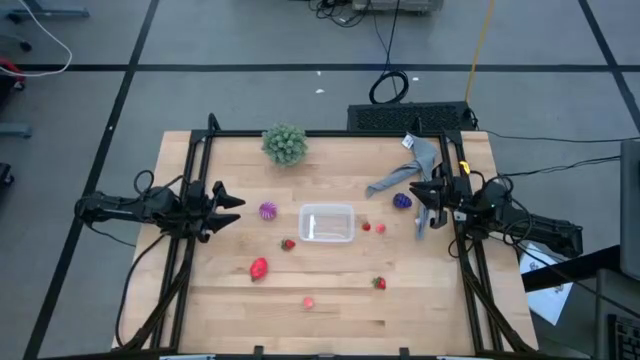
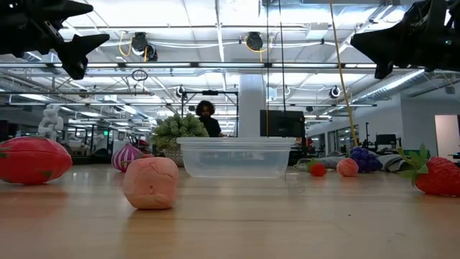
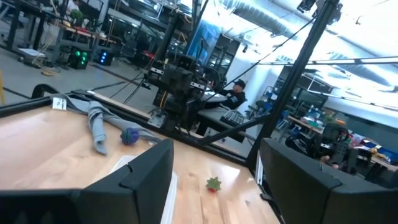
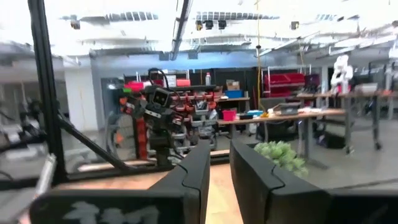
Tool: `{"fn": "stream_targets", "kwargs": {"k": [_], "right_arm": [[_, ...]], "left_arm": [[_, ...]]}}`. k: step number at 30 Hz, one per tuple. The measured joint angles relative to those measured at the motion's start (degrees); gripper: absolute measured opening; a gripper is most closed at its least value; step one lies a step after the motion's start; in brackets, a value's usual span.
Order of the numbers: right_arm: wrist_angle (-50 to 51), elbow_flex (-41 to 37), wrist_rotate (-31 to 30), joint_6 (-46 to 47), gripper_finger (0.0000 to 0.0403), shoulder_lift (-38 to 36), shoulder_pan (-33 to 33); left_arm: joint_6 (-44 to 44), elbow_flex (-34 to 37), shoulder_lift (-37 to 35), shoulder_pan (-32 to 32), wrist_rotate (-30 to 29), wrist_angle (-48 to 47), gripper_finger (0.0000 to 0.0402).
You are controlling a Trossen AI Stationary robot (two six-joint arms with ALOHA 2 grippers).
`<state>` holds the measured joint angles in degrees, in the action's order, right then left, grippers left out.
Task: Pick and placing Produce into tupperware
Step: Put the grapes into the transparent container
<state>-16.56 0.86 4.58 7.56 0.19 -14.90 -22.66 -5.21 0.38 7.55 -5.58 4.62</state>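
The clear tupperware (image 1: 327,223) (image 2: 235,157) stands mid-table on its base. Around it on the wood lie the spiky magenta ball (image 1: 267,210), a big red strawberry (image 1: 259,268), a small strawberry (image 1: 288,244), the pink piece (image 1: 308,301) (image 2: 151,182), another strawberry (image 1: 379,283), two small red pieces (image 1: 373,228) and the purple grape cluster (image 1: 402,201) (image 3: 129,135). My left gripper (image 1: 230,205) (image 3: 214,186) hovers open above the table left of the ball. My right gripper (image 1: 425,215) (image 4: 220,168) hovers beside the grapes, fingers nearly together.
A green bushy plant (image 1: 285,143) stands near the far edge. A grey cloth (image 1: 410,170) (image 3: 96,121) lies at the far right corner beside the grapes. Black frame rails (image 1: 190,250) run along both sides. Bare wood lies along the near edge. A person (image 2: 206,115) sits beyond the table.
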Motion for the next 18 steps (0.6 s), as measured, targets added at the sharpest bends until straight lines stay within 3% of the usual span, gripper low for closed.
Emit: {"fn": "stream_targets", "kwargs": {"k": [7,18], "right_arm": [[-0.38,0.0,0.04,5.88,0.0054,0.01,0.0],[-4.68,0.0,-0.04,2.0,0.0054,0.02,0.0]], "left_arm": [[5.31,0.01,0.0,0.0,-0.4,-0.04,0.0244],[7.47,0.01,0.0,0.0,-1.59,0.65,0.0244]]}}
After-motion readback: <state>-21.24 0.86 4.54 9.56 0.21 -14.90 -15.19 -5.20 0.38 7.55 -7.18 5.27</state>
